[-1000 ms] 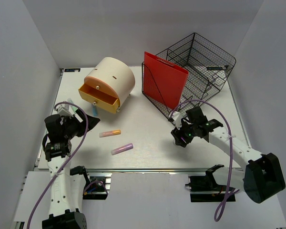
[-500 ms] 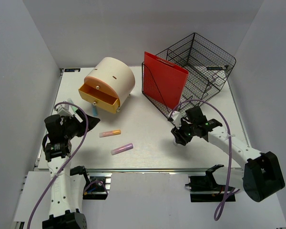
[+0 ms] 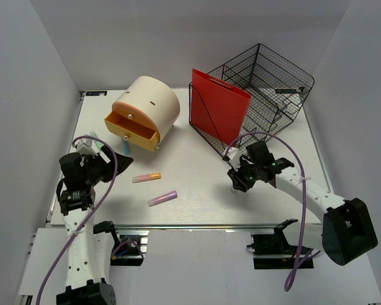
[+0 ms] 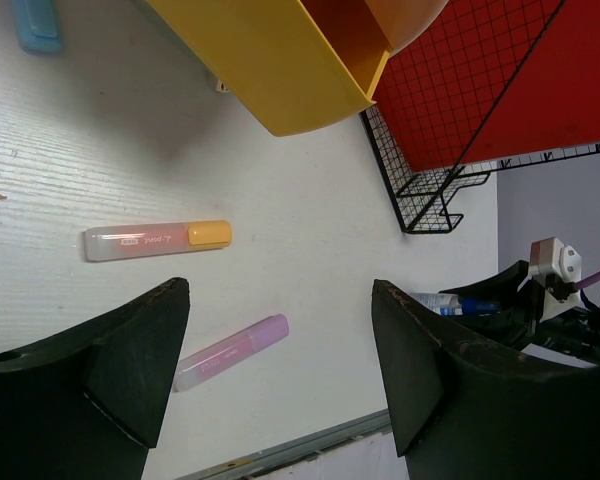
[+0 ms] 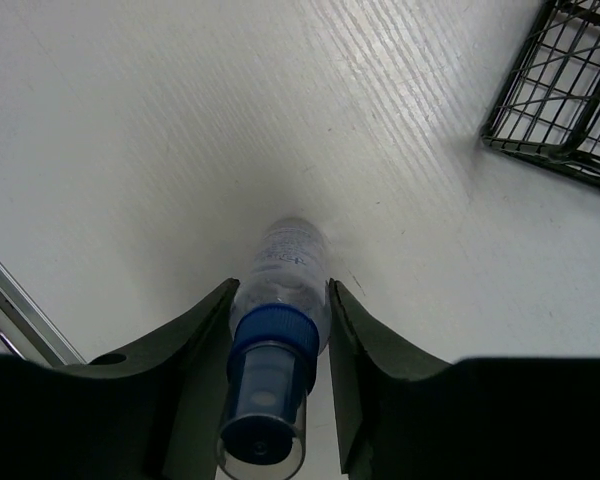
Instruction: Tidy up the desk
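Note:
The white desk carries an orange-capped highlighter and a purple-capped highlighter left of centre. Both show in the left wrist view, orange-capped and purple-capped. My left gripper is open and empty, above the desk's left side; in its own view the purple highlighter lies between its fingers, lower down. My right gripper is shut on a small clear spray bottle with a blue cap. The bottle's base is at the desk surface, right of centre.
A cream domed drawer box with its yellow drawer pulled open stands at the back left. A small blue item lies by it. A black wire rack holding a red folder stands at the back right. A metal rail runs along the near edge.
My right gripper has closed on the bottle. The left arm and the highlighters have not moved.

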Robot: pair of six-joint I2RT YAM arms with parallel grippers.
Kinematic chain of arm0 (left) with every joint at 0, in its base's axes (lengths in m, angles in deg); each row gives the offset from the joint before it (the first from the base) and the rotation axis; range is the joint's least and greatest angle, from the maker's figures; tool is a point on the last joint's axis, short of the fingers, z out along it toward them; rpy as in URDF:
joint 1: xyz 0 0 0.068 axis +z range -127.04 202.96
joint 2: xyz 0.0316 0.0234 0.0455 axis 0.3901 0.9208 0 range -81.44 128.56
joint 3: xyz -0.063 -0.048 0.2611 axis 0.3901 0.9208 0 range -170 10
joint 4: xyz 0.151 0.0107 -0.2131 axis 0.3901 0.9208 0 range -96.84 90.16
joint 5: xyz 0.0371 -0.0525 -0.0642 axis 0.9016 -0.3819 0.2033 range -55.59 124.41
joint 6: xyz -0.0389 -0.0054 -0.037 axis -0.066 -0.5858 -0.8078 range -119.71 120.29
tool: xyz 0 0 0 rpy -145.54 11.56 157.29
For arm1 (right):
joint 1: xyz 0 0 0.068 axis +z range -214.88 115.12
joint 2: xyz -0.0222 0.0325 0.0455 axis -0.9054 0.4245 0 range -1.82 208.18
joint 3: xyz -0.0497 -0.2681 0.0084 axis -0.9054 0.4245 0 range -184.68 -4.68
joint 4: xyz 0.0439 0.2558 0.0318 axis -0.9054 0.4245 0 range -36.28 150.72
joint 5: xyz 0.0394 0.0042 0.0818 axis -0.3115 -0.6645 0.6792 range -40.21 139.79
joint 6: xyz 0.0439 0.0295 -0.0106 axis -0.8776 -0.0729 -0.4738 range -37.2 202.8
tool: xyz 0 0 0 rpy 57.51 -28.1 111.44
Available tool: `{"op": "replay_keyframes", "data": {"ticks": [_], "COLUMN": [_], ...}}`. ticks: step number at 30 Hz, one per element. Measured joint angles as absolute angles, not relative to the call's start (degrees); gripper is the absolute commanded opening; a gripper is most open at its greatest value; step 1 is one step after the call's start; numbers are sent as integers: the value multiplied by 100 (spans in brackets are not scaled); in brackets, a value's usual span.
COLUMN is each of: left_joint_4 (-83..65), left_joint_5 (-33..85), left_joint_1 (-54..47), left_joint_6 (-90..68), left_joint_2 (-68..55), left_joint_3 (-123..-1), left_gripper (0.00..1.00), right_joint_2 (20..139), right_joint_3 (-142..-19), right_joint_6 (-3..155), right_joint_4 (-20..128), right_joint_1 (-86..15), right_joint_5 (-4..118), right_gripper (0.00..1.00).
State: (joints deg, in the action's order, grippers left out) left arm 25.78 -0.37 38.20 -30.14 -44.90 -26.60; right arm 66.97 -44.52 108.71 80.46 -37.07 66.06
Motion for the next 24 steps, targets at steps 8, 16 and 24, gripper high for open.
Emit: {"op": "replay_keyframes", "data": {"ticks": [8,16,24], "left_joint_4": [2622,2620,2688], "left_joint_5": [-48,-53,153], "left_joint_1": [3820,3860,3884], "left_joint_6": [-3014,-3023,-3017], "left_joint_2": [-4490,-4440,-4350], "left_joint_3": [-2730,-3051,-3490], "left_gripper": [83,84,84], "right_joint_2": [6697,7160,8269], "right_joint_3": [-4478,-6323,-8932], "right_joint_6": [11049,11873,12576], "right_joint_4": [8114,8964,9257], "right_joint_1": [-3705,-3617,-3200], "right_joint_5": [6731,7297,7832], "right_gripper": [7,0,0]}}
